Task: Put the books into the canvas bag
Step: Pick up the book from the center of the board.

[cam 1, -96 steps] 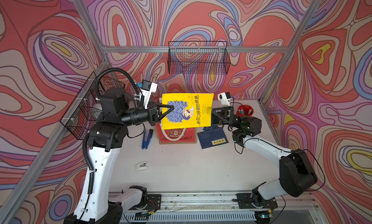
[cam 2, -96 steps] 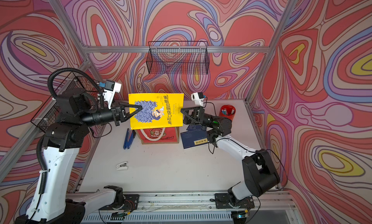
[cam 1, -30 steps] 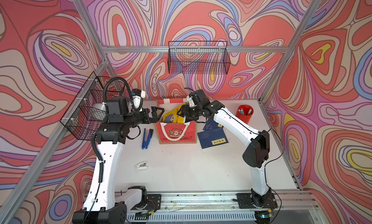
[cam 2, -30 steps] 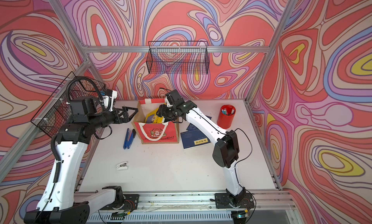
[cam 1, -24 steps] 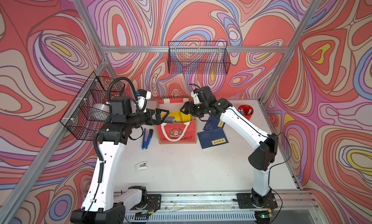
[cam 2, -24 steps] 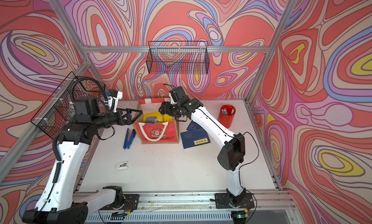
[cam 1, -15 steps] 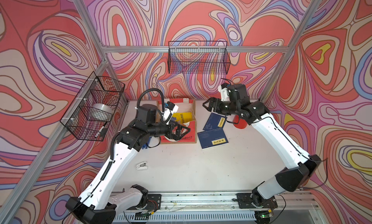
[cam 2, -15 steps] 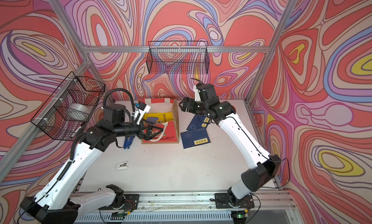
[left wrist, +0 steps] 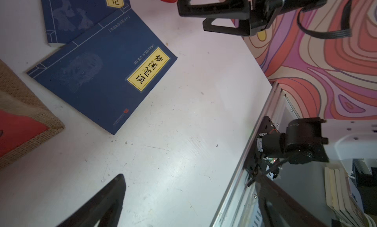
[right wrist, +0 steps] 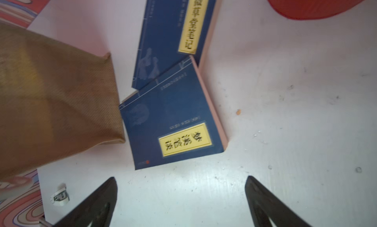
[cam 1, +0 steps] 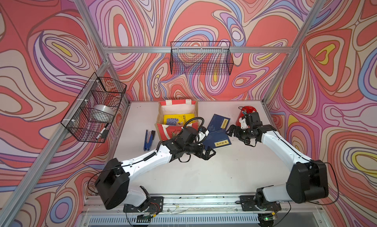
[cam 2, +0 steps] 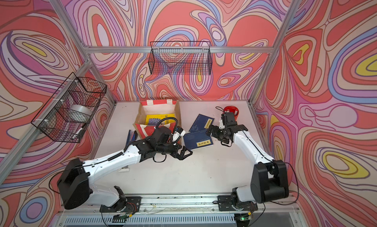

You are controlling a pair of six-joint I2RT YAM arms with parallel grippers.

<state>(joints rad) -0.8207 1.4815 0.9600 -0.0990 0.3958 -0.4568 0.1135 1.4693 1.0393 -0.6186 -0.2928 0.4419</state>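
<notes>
Books (cam 1: pixel 219 139) lie overlapping beside the canvas bag (cam 1: pixel 179 108), which holds a yellow book (cam 1: pixel 178 119). Left gripper (cam 1: pixel 210 154) and right gripper (cam 1: pixel 231 132) hover nearby, jaws apart, empty.

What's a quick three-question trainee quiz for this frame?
1. True or false: the left gripper and the right gripper are both open and hold nothing.
2. How many navy books lie on the table, outside the bag? A) one B) two C) four
3. Fill in: the yellow book lies inside the ____.
Key: 1 true; 2 B; 3 bag.
</notes>
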